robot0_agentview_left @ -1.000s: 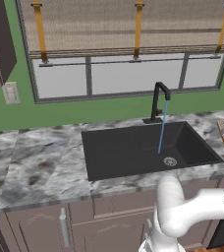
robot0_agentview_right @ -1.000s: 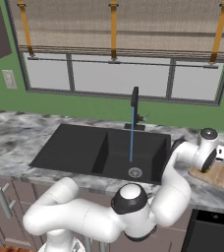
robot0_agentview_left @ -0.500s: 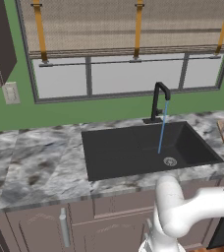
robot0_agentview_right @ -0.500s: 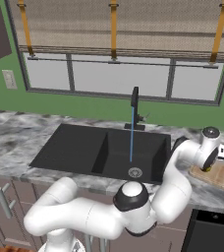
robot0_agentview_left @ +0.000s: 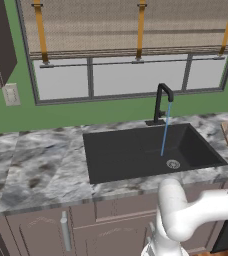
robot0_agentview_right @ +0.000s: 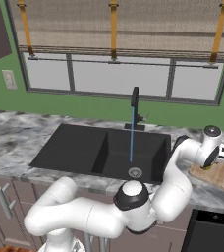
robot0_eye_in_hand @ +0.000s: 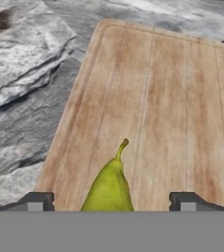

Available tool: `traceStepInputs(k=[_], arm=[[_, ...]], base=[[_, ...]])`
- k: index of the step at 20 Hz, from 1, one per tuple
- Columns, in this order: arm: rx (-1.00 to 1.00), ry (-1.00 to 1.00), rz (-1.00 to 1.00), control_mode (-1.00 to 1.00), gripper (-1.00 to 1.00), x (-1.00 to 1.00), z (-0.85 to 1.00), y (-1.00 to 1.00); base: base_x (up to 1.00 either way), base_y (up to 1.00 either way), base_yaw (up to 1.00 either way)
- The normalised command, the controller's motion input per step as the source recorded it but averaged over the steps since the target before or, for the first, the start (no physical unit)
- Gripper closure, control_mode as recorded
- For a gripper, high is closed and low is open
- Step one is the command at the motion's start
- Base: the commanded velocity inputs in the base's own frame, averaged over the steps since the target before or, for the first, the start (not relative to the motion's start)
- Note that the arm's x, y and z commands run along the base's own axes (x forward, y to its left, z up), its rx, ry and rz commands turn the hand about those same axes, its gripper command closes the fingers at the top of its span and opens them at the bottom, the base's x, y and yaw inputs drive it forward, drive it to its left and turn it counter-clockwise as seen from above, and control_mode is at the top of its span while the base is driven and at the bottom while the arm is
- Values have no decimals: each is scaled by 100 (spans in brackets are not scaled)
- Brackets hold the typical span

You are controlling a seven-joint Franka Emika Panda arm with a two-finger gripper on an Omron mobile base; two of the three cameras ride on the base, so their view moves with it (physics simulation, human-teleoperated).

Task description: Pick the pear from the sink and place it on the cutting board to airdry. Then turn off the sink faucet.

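Gripper point(robot0_eye_in_hand: 111, 202), two dark fingertips, one to each side of the fruit with clear wood between tip and skin on both sides: we record the jaws as spread wide and holding nothing. Small yellow-green pear point(robot0_eye_in_hand: 110, 184), brown stem: lying on the flat light tan wooden cutting board point(robot0_eye_in_hand: 182, 113), directly below the hand and centred between the tips, long axis running away from the hand, stem end farthest out. We judge the placing step done, the fruit resting on the wood with nothing gripping it. Board sits on the grey marbled counter point(robot0_eye_in_hand: 25, 74), to the right of the large dark charcoal sink basin point(robot0_agentview_right: 84, 150) as the right base camera shows it, with the white arm's wrist bent over it. Thin black gooseneck faucet point(robot0_agentview_right: 134, 98) stands at the back rim of the basin, a thin blue stream falling toward the round silver drain point(robot0_agentview_right: 135, 172), so we judge the water not yet turned off. Relation that governs the coming move: the faucet lies to the left of the hand and farther back toward the window, across the right part of the basin.
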Motion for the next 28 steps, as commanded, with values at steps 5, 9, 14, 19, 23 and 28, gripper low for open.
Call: traceStepInputs(k=[5, 9, 14, 19, 23, 28], arm=[[0, -1, 0, -100, -100, 0, 6, 0], [0, -2, 4, -100, -100, -6, 27, 0], [0, -14, 12, -100, -100, -34, 50, 11], [-2, -20, 12, -100, -100, -54, 48, 42], [-6, -22, 10, -100, -100, -64, 24, 69], [-11, -28, 8, -100, -100, -54, 12, 80]], base=[[0, 0, 0], [0, 0, 0], [0, 0, 0], [0, 0, 0], [0, 0, 0], [0, 0, 0]])
